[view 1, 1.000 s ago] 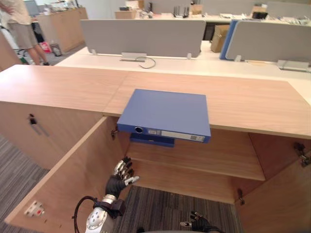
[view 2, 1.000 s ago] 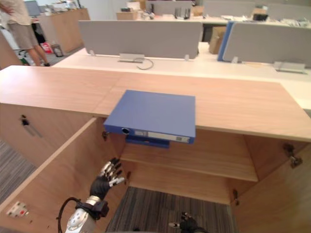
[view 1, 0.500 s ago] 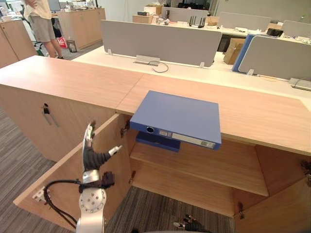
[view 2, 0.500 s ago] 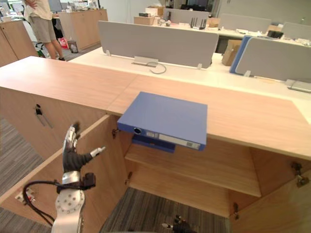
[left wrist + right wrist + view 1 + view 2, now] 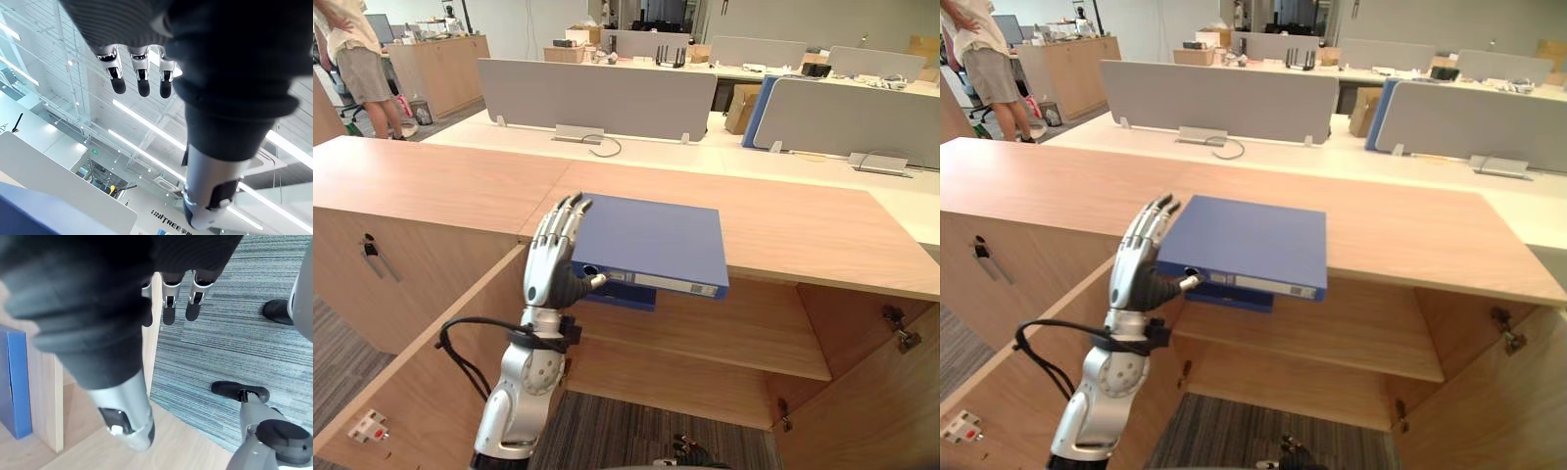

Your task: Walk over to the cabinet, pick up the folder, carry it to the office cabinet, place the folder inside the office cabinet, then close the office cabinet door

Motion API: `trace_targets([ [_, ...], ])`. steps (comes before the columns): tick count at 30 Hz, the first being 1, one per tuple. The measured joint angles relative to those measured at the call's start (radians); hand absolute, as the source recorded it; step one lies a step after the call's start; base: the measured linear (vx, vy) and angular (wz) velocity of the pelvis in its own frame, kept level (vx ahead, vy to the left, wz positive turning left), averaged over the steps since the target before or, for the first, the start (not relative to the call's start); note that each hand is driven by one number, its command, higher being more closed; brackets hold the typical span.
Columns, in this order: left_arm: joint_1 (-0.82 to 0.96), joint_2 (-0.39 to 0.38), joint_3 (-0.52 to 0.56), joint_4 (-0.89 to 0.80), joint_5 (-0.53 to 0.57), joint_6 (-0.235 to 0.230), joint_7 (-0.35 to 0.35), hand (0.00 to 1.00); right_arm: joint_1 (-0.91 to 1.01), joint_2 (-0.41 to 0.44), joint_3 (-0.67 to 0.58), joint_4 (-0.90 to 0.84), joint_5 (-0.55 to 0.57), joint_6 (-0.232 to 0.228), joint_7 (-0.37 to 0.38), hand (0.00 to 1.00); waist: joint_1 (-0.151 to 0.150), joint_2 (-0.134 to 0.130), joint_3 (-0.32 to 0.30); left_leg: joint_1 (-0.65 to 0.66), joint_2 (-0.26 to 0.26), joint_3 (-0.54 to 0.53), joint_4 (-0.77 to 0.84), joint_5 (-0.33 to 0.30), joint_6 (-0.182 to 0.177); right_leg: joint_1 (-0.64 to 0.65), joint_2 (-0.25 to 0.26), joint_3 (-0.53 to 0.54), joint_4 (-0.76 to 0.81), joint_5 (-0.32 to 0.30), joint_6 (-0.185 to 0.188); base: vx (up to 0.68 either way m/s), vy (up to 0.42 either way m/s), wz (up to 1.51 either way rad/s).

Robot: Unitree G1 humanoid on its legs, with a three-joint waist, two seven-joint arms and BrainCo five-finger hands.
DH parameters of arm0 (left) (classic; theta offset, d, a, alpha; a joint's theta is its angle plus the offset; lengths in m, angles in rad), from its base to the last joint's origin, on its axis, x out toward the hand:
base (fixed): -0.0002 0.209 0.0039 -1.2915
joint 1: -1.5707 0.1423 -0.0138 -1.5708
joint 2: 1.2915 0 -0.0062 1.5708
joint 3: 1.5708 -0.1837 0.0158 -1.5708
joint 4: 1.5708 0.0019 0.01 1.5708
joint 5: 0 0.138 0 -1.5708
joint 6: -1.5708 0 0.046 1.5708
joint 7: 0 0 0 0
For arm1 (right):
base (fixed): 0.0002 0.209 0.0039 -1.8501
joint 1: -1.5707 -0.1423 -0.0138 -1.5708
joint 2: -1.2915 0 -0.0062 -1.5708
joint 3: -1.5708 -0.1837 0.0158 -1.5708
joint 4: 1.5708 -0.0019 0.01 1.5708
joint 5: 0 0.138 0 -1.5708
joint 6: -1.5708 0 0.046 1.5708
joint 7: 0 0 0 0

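Note:
A blue folder (image 5: 651,240) lies flat on the wooden cabinet top (image 5: 822,230), its labelled spine hanging over the front edge above the open compartment. My left hand (image 5: 551,259) is raised at the folder's left edge, open, fingers straight and pointing up, thumb by the spine's ring hole. In the left wrist view its fingers (image 5: 139,73) are straight, with a corner of the folder (image 5: 29,210) below. A second, darker blue folder (image 5: 617,297) rests on the shelf underneath. My right hand (image 5: 168,308) hangs low over the carpet, fingers relaxed and holding nothing.
Both cabinet doors stand open: the left door (image 5: 421,362) beside my left arm, the right door (image 5: 862,411) at the lower right. A shelf (image 5: 734,328) crosses the inside. Grey desk dividers (image 5: 582,98) stand behind. A person (image 5: 357,59) stands at the far left.
My left hand has risen from beside the open left door up to the folder's left edge. The camera has shifted; the folder has not moved.

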Motion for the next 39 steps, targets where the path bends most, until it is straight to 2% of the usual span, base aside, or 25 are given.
trace_targets([
  [8, -0.087, 0.089, -0.062, 0.06, 0.043, -0.011, 0.027, 0.0, -0.001, -0.016, 0.097, 0.002, -0.007, -0.007, -0.007, 0.0, -0.001, 0.03, -0.021, 0.004, 0.005, 0.006, -0.005, -0.004, -0.006, -0.005, 0.004, 0.008, 0.002, 0.001, -0.002, -0.04, 0.007, -0.02],
  [17, -0.191, 0.179, -0.159, 0.175, 0.082, -0.039, 0.03, 0.0, -0.004, -0.03, 0.136, 0.005, -0.033, -0.017, -0.008, 0.0, -0.004, 0.03, -0.025, 0.003, 0.007, 0.018, -0.004, 0.002, -0.003, -0.008, 0.005, 0.023, 0.001, 0.003, -0.005, -0.01, 0.006, -0.04],
  [23, -0.227, 0.221, -0.201, 0.29, 0.082, -0.051, 0.028, 0.0, -0.022, -0.043, 0.176, 0.021, -0.034, -0.02, -0.009, 0.0, -0.014, 0.042, -0.018, 0.02, 0.008, 0.014, -0.006, 0.002, -0.003, 0.002, 0.015, 0.022, -0.012, 0.003, -0.007, -0.02, -0.003, -0.01],
  [39, -0.276, 0.263, -0.225, 0.473, 0.082, -0.042, 0.02, 0.0, -0.042, -0.046, 0.176, 0.021, -0.035, -0.021, -0.01, 0.0, -0.05, 0.029, 0.009, 0.022, 0.009, -0.002, -0.006, -0.003, -0.013, 0.026, 0.019, 0.0, -0.037, 0.005, -0.009, -0.01, 0.0, 0.02],
])
